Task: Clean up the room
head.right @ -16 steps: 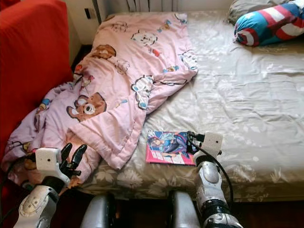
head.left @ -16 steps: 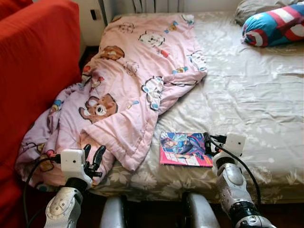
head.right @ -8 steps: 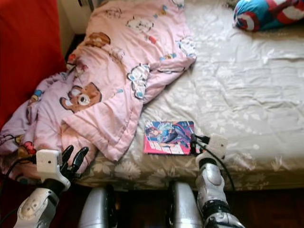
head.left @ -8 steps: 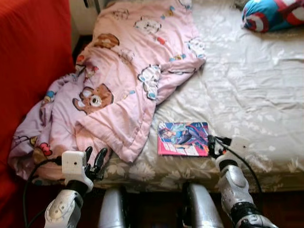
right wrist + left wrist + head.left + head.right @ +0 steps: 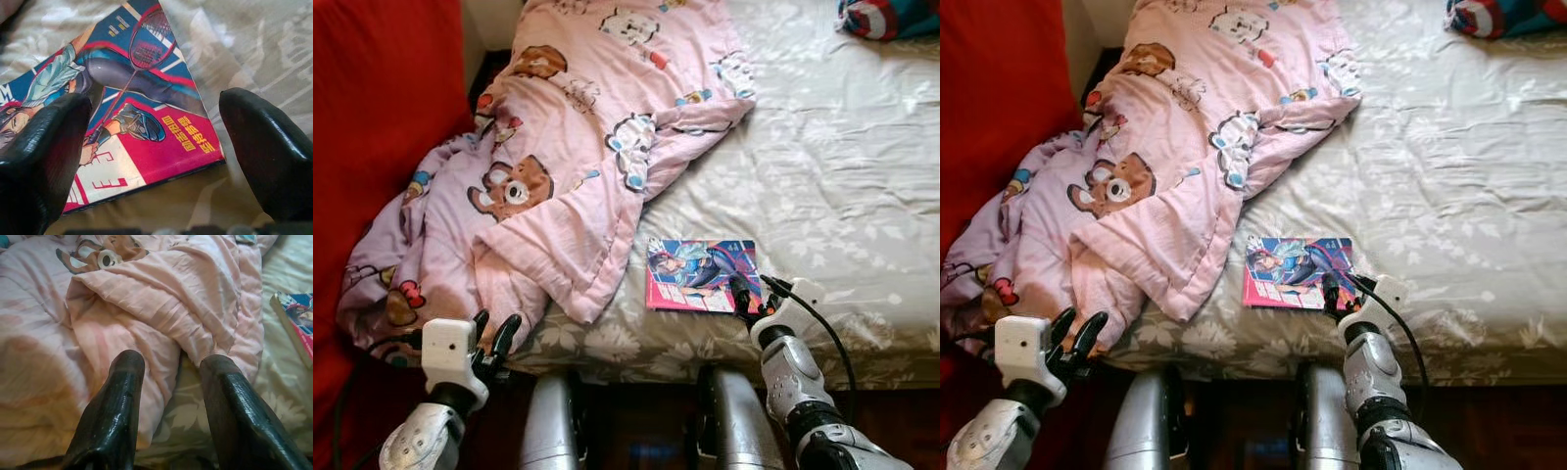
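Comic book [image 5: 702,275] with a bright cover of a figure holding a racket lies flat on our bed [image 5: 842,186], close to the front edge, just beside the lower corner of the pink cartoon-print blanket [image 5: 578,166]. Our right gripper [image 5: 751,296] sits at the book's near right corner, fingers spread wide on either side of that corner and closed on nothing; in the right wrist view one finger [image 5: 41,152] overlaps the cover, though we cannot tell whether it touches. Our left gripper [image 5: 491,335] hangs low at the bed's front edge, by the blanket's drooping end, fingers parted and empty.

The blanket spills off the bed on the side away from the book, and its lowest folds sink out of sight against a red sofa [image 5: 382,117]. A blue, red and white pillow [image 5: 886,17], far beyond the book, is cut off by the top edge of the eye views, and the sofa by the side edge.

Compared with a second ago, the whole scene has shifted as our head tipped down, and the right gripper has moved from beside the book's right edge to its near corner. The book has not moved on the bed.
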Controlling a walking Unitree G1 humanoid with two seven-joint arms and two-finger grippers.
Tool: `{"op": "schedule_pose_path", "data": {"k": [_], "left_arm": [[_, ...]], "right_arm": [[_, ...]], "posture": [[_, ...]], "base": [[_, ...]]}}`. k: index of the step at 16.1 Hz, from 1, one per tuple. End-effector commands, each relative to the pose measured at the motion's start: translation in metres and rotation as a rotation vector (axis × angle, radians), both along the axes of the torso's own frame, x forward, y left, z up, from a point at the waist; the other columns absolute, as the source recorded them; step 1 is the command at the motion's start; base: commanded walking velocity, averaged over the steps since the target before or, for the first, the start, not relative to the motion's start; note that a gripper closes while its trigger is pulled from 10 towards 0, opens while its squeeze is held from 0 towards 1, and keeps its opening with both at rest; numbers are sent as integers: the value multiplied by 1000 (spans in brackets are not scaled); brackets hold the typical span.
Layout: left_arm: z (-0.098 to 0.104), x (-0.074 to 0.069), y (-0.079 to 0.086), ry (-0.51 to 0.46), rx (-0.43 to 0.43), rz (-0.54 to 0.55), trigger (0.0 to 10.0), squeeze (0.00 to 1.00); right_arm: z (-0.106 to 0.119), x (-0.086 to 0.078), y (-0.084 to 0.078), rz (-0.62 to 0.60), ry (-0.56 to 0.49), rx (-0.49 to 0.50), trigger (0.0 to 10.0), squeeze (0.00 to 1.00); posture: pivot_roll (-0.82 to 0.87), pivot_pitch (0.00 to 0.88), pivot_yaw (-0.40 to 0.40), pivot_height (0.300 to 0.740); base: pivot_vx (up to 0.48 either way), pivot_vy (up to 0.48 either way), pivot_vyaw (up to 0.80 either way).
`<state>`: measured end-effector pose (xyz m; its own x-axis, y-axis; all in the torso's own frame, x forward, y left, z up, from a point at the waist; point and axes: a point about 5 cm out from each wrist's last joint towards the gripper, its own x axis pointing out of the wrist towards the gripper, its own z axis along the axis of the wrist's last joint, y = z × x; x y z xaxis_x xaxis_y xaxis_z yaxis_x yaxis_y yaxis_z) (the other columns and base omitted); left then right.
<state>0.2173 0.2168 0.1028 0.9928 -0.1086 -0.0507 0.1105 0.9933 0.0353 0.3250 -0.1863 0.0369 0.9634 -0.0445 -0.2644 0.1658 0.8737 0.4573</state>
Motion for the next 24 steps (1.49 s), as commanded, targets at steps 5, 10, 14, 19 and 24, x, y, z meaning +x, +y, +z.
{"op": "schedule_pose_path", "data": {"k": [5, 10, 14, 19, 24], "left_arm": [[2, -4, 7, 27, 13, 12, 10000, 0], [2, -5, 8, 33, 17, 10, 10000, 0], [3, -6, 10, 37, 25, 10, 10000, 0], [4, -7, 11, 41, 31, 9, 10000, 0], [7, -8, 11, 39, 34, -1, 10000, 0]], "right_arm": [[-2, -1, -3, -16, 3, 65, 10000, 0], [-1, 0, -3, 7, -14, 113, 10000, 0], [-4, -3, -8, -6, -17, 120, 10000, 0], [-11, -10, -9, -10, 7, 120, 10000, 0], [-17, -15, -9, -16, 18, 156, 10000, 0]], "posture": [[154, 297, 78, 571], [163, 300, 85, 571], [169, 303, 90, 571], [176, 303, 97, 571], [187, 306, 105, 571]], "base": [[0, 0, 0], [0, 0, 0], [0, 0, 0], [0, 0, 0], [0, 0, 0]]}}
